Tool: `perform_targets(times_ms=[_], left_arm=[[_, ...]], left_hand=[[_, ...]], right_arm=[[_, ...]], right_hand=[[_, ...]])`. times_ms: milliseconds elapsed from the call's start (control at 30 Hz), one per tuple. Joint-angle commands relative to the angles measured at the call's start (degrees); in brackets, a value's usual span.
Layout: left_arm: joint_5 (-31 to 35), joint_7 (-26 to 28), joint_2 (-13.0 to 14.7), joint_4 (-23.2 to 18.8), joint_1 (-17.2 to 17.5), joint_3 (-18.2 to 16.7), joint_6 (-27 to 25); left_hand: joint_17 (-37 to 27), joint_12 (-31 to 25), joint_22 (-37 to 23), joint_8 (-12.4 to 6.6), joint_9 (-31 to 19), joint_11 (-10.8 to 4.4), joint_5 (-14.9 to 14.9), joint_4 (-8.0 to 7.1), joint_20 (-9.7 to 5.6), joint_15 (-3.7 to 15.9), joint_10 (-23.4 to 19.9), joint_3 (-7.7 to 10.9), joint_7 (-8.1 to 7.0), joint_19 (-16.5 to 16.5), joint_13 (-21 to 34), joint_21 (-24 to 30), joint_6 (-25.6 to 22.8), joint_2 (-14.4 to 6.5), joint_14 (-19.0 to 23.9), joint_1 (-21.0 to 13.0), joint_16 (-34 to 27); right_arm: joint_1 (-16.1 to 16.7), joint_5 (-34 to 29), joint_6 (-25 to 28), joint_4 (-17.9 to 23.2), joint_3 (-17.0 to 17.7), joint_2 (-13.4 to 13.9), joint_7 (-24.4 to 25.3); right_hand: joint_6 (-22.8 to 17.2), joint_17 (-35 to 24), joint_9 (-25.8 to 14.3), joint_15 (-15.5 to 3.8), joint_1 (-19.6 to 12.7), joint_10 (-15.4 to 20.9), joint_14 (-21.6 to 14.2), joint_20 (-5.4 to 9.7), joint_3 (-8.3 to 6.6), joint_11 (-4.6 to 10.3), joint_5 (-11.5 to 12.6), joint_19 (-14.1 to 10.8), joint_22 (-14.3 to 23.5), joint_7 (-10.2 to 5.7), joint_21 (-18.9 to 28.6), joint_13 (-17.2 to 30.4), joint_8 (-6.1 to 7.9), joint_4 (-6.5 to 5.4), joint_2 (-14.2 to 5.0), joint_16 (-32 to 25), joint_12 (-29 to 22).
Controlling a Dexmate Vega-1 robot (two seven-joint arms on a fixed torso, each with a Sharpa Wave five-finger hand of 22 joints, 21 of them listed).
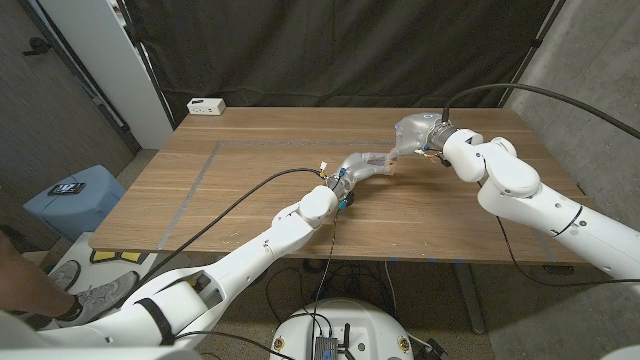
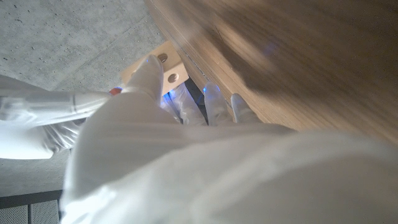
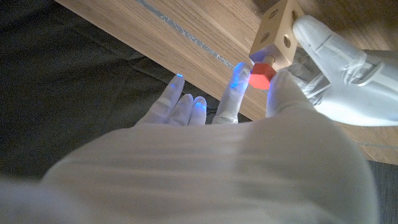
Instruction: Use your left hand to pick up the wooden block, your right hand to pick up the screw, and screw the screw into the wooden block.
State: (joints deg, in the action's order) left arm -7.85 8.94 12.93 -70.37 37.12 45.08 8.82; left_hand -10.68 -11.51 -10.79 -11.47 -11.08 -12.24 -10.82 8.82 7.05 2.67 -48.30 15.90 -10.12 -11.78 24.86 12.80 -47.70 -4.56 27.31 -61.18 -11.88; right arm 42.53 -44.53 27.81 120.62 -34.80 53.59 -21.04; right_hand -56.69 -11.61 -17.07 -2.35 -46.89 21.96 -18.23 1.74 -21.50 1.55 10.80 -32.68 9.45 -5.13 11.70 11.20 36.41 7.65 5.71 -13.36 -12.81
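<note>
The wooden block [image 1: 389,165] is a light cube with round holes, held above the table's right half by my left hand [image 1: 362,167]. In the right wrist view the wooden block [image 3: 277,30] sits in the fingers of the left hand [image 3: 336,68]. The screw [image 3: 262,75] has a red hexagonal head and is pressed against the block's side face. My right hand [image 3: 249,124] pinches the screw between thumb and finger. In the head view the right hand [image 1: 412,134] hovers just behind the block. The left wrist view shows the block [image 2: 166,65] and a red speck of the screw [image 2: 115,91].
A small white box [image 1: 206,105] lies at the table's back left corner. Grey tape lines [image 1: 200,175] cross the wooden table [image 1: 260,210]. A blue bin [image 1: 78,195] stands on the floor to the left. A person's leg [image 1: 25,285] shows at the bottom left edge.
</note>
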Motion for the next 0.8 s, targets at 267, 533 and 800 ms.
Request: perform_targets(times_ms=[267,533,800], left_arm=[[0.1,0.2,-0.1,-0.3,0.1,0.2,-0.2],[0.3,0.4,0.0,-0.7,0.2,0.3,-0.3],[0.3,0.4,0.2,-1.3,0.5,0.3,-0.5]], left_hand=[[-0.1,-0.5,-0.3,-0.31,-0.1,-0.22,-0.5,0.01,0.32,3.61,-0.4,0.63,0.44,-0.4,0.1,0.0,-0.2,-0.9,0.4,-0.3,0.0],[-0.1,-0.5,-0.3,-0.30,-0.1,-0.21,-0.5,0.01,0.38,3.58,-0.4,0.70,0.44,-0.4,0.1,0.0,-0.2,-1.0,0.3,-0.3,0.0],[-0.1,-0.5,-0.3,-0.29,-0.1,-0.22,-0.5,0.04,0.40,3.56,-0.4,0.73,0.52,-0.4,0.1,0.0,-0.2,-0.9,0.3,-0.3,0.0]], right_arm=[[-0.3,-2.0,1.2,-1.1,-1.5,-1.8,2.6],[-0.1,-4.1,2.8,-1.3,-2.1,-2.7,3.3],[0.4,-6.0,4.8,-1.1,-2.6,-3.6,3.8]], right_hand=[[-5.7,-0.1,0.3,-2.38,1.6,3.0,-2.4,0.49,0.68,1.10,-0.1,-1.9,0.3,0.62,0.1,0.0,2.60,-0.38,-0.23,-0.6,-0.2],[-9.3,-0.1,0.0,-2.70,2.6,5.3,-3.5,0.62,1.40,1.78,-0.2,-2.8,0.3,1.04,0.1,0.0,4.47,-0.56,-0.37,-0.8,-0.4],[-12.1,0.0,0.3,-2.78,3.9,7.3,-4.2,0.65,2.32,1.67,-0.3,-3.1,0.3,1.42,-0.1,0.0,5.63,-0.69,0.26,-0.9,-0.5]])
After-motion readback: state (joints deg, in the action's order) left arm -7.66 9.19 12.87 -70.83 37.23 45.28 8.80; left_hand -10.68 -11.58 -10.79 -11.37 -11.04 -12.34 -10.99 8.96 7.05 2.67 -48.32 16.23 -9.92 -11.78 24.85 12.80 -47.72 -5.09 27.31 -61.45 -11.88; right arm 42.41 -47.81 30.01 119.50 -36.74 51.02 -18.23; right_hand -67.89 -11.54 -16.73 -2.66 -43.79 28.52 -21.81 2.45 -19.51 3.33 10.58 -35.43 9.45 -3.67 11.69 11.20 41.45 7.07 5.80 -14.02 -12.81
